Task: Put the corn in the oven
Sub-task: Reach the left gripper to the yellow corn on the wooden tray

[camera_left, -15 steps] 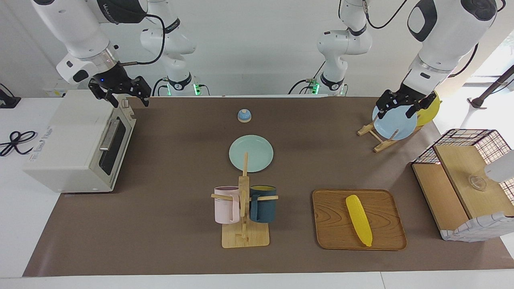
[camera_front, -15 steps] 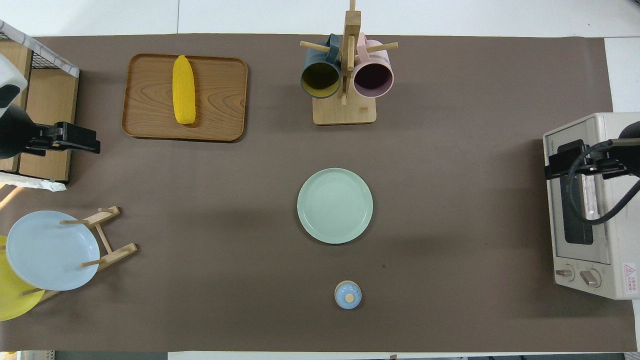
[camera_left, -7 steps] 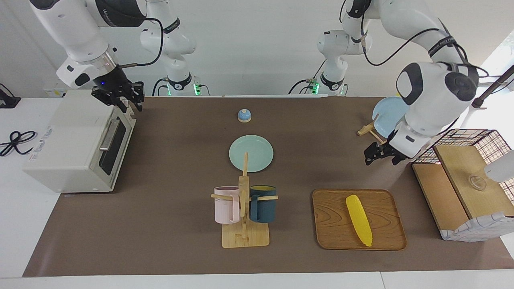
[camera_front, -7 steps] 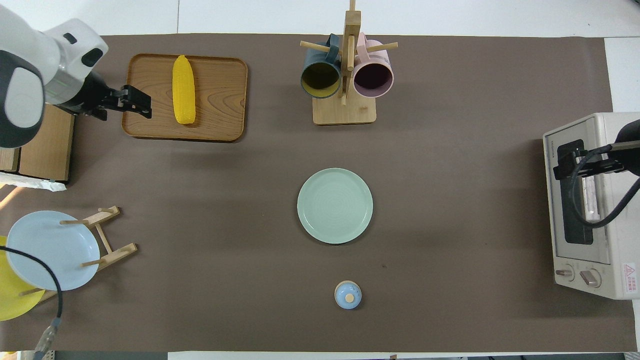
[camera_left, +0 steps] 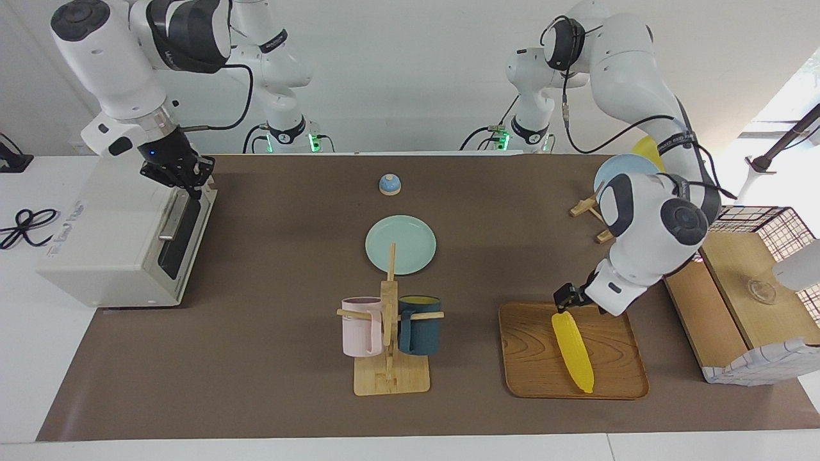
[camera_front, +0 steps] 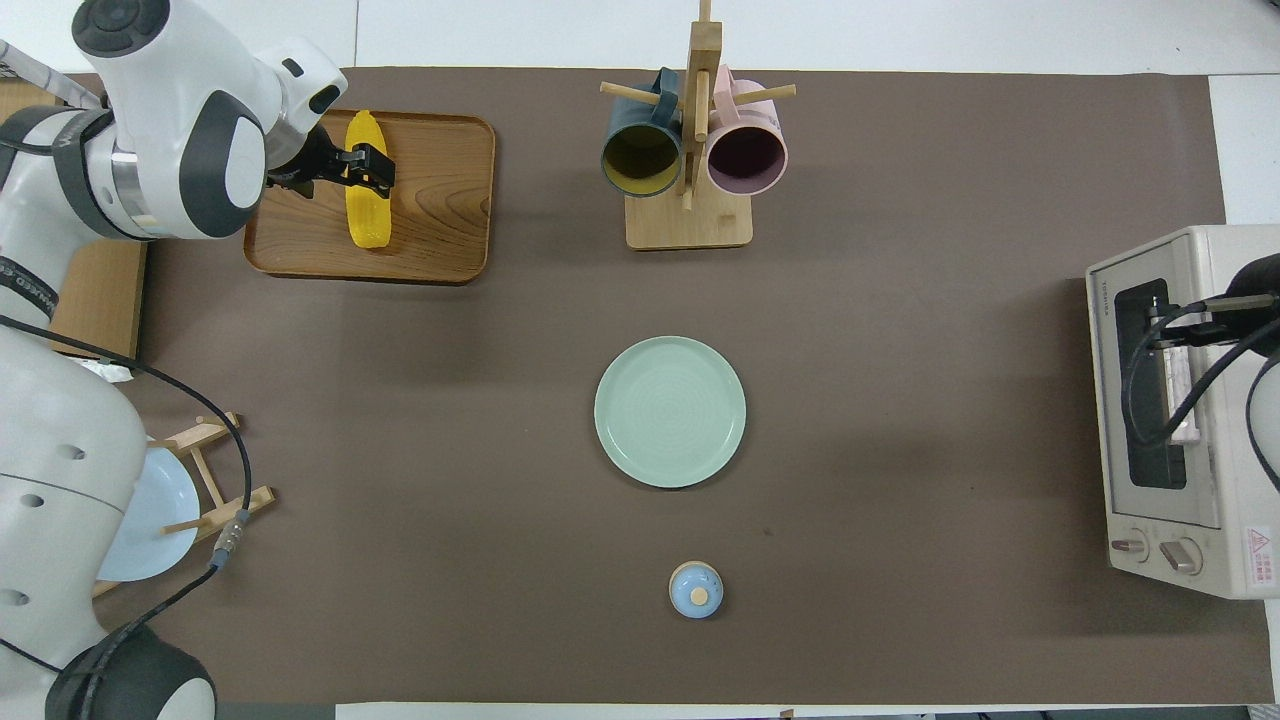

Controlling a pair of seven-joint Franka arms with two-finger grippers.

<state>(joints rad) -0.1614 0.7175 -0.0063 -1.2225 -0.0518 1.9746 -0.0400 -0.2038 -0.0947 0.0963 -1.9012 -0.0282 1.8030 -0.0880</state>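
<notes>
The corn (camera_left: 573, 350) lies on the wooden tray (camera_left: 532, 358) at the left arm's end of the table. The left gripper (camera_left: 565, 301) is above the cob's middle, fingers spread; the overhead view shows them straddling the cob (camera_front: 366, 180), while the facing view shows only the tip meeting it. The right gripper (camera_left: 186, 176), fingers together, sits at the oven (camera_left: 109, 237) door's top edge, at 9 o'clock in the facing view, door shut.
</notes>
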